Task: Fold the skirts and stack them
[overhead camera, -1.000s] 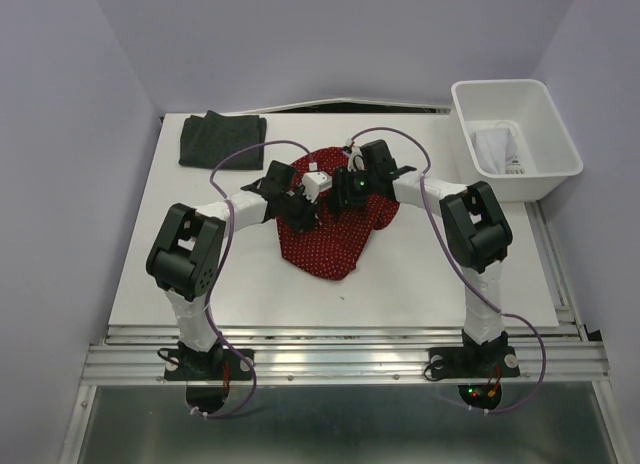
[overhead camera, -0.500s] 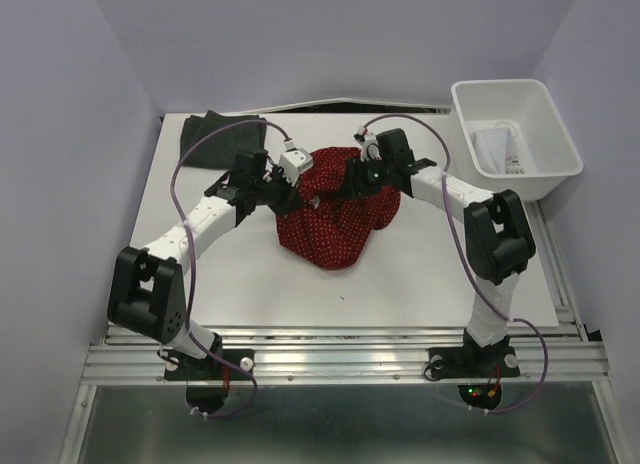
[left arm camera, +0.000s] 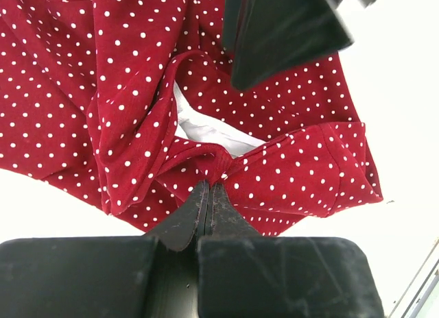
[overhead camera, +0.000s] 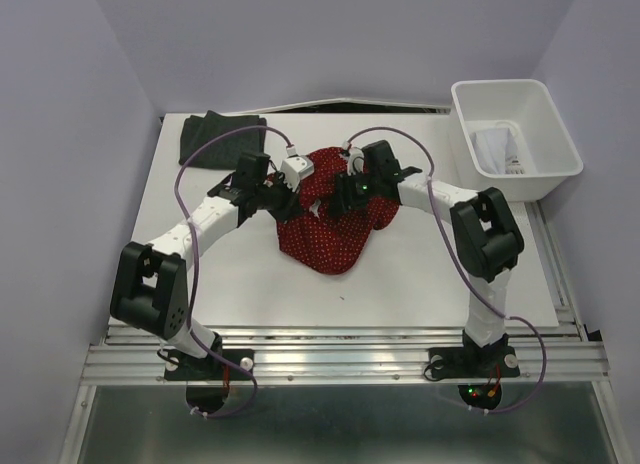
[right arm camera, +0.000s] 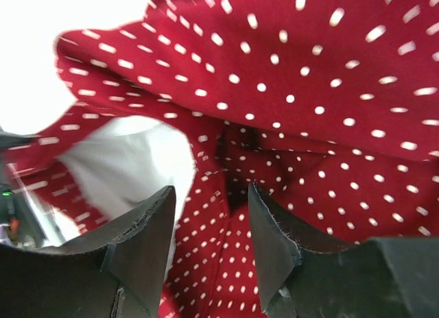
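Now the left fingers (left arm camera: 188, 222) are pressed together on a small gathered pinch of the red skirt (left arm camera: 137, 71), where a second ago they stood partly apart. The cloth knots up right at their tips, and a sliver of white lining (left arm camera: 206, 136) shows just beyond the pinch. The right fingers (right arm camera: 140, 229) stand apart, much as they did a second ago, and dotted red cloth fills the view ahead of them; I cannot tell whether either one touches it. Seen from above, the left arm has stretched out from a tucked elbow, while the right wrist swung away and has come back in close to the left fingers. The skirt was already bunched up on the worktop (overhead camera: 420, 274) a second ago and is still heaped up between the two sets of fingers. I take this to mean the left side has secured its hold, and the right side probably needs a matching grip before the cloth can be lifted and spread for a fold. Folding of this skirt looks barely begun. The dark skirt (overhead camera: 220, 139) lies folded well out to the left of the left fingers. The white skirt (overhead camera: 495, 149) sits in the bin (overhead camera: 540, 174), well off to the right of the right fingers, apparently not yet handled.
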Tool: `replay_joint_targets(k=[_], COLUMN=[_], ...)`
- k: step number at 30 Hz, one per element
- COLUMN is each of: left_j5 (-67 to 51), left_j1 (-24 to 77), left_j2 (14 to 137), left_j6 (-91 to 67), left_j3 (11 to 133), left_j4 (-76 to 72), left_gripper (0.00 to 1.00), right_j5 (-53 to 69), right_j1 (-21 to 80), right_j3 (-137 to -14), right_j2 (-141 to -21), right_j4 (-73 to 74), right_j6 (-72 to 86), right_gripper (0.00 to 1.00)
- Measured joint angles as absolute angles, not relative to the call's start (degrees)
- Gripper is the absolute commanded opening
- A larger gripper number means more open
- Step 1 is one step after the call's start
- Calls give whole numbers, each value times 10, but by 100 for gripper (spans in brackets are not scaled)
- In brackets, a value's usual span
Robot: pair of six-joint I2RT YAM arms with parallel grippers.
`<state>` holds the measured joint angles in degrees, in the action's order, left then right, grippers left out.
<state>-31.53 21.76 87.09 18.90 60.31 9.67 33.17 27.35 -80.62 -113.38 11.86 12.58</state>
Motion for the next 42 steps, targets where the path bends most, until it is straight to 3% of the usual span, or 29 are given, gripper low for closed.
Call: replay_joint_targets(k=[3,7,8,11,21,29,34,42], left_j5=[-317,-321,-322,-324,-302,-228,-209,-212], left_j1=[216,208,205,192,117,103,101,105], left_j2=[870,869,868,861,752,724,706,677], left_j6=[188,183,181,175,171,171,180,187], left_j3=[600,589,587,586,594,711,777,750], left_j4=[92,92,92,92,93,65,11,-71], left_gripper=[0,0,0,0,0,0,0,0], right_j5=[324,313,304,286,151,-1,-48,-72], right_j1=[284,297,301,305,255,208,209,193], right_j3=[-806,-806,-806,-810,-885,-1031,-1081,-1099], right_j2=[-1157,-1177,-1180,-1181,-1126,-1014,-974,-955], right_j4=[118,116,116,116,172,181,174,158], right_j6=[123,118,116,113,59,-38,-74,-107], right_gripper=[51,31,18,1,1,1,1,1])
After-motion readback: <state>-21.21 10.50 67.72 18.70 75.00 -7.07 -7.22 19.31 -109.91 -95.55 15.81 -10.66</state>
